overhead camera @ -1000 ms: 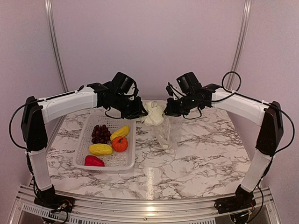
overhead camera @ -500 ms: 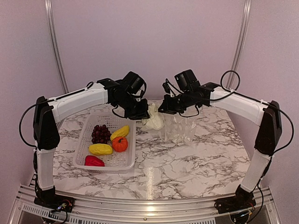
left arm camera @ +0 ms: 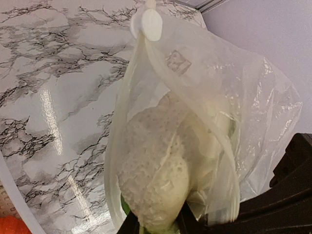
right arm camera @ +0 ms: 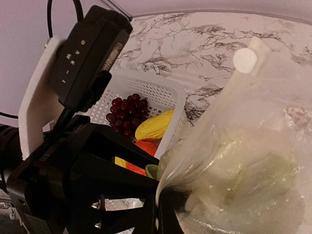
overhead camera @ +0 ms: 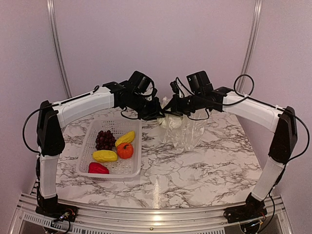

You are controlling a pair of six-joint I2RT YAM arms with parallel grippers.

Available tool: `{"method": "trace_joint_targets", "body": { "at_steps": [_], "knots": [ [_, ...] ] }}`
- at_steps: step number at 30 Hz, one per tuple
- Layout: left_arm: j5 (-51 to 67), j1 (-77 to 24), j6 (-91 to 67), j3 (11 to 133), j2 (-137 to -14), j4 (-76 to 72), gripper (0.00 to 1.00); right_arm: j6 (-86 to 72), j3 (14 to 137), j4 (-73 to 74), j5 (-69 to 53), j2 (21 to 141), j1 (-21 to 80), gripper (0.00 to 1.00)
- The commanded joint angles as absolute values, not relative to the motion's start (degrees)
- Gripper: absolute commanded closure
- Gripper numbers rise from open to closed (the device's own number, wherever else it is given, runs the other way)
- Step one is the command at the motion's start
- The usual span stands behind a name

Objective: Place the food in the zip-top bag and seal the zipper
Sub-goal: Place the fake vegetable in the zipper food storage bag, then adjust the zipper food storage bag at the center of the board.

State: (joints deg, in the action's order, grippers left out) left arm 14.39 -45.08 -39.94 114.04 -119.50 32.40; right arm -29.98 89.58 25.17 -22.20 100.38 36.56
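The clear zip-top bag (overhead camera: 186, 132) hangs above the table, held up by its mouth edge. My right gripper (overhead camera: 171, 111) (right arm camera: 163, 207) is shut on that edge. The pale white-green vegetable (left arm camera: 156, 165) (right arm camera: 243, 178) is inside the bag's mouth, and my left gripper (overhead camera: 158, 113) (left arm camera: 157, 226) is shut on it. The zipper (right arm camera: 222, 97) runs along the mouth edge up to a white round end piece (left arm camera: 146, 23). The other food lies in the basket: grapes (overhead camera: 105, 139), two yellow pieces (overhead camera: 125, 138) (overhead camera: 105, 156), an orange fruit (overhead camera: 125, 150) and a red pepper (overhead camera: 98, 168).
The white perforated basket (overhead camera: 132, 171) (right arm camera: 161, 92) stands on the marble table (overhead camera: 214, 165) to the left of the bag. Both arms meet over the back middle of the table. A wall stands close behind them.
My left gripper has carried the vegetable to the right, from beside the bag into its mouth. The right gripper has shifted the bag a little up and to the left.
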Motion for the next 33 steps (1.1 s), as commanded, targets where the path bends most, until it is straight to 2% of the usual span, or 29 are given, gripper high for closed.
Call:
{"method": "trace_joint_targets", "body": {
  "at_steps": [1,7,11,15,18,21,27,33],
  "knots": [
    [19.4,-45.5,-41.0,116.0,-122.7,23.8,0.67,-31.0,87.4,20.2,-27.8,96.5,36.3,1.00],
    [16.9,-44.7,-36.1,114.4,-116.3,24.0,0.30,-31.6,82.8,18.7,-26.5,93.2,33.1,1.00],
    [13.8,-44.6,-36.1,108.7,-109.0,20.1,0.18,-31.5,81.3,18.1,-24.8,93.0,32.6,1.00],
    [7.7,-44.7,-40.1,104.4,-104.8,21.8,0.20,-32.3,80.1,16.4,-22.9,93.5,32.6,1.00],
    [3.7,-44.7,-42.9,104.5,-106.4,33.0,0.30,-32.7,79.3,14.9,-22.1,93.7,32.6,1.00],
    [2.3,-44.9,-43.4,102.4,-107.3,37.4,0.34,-32.9,79.1,14.0,-22.1,93.9,32.6,1.00],
    [3.8,-46.1,-42.2,98.0,-109.6,37.9,0.36,-32.4,78.0,12.6,-21.7,93.7,32.6,1.00],
    [7.5,-46.2,-42.6,100.1,-115.8,38.0,0.41,-31.9,78.8,12.6,-22.7,94.0,32.3,1.00]
  ]
}}
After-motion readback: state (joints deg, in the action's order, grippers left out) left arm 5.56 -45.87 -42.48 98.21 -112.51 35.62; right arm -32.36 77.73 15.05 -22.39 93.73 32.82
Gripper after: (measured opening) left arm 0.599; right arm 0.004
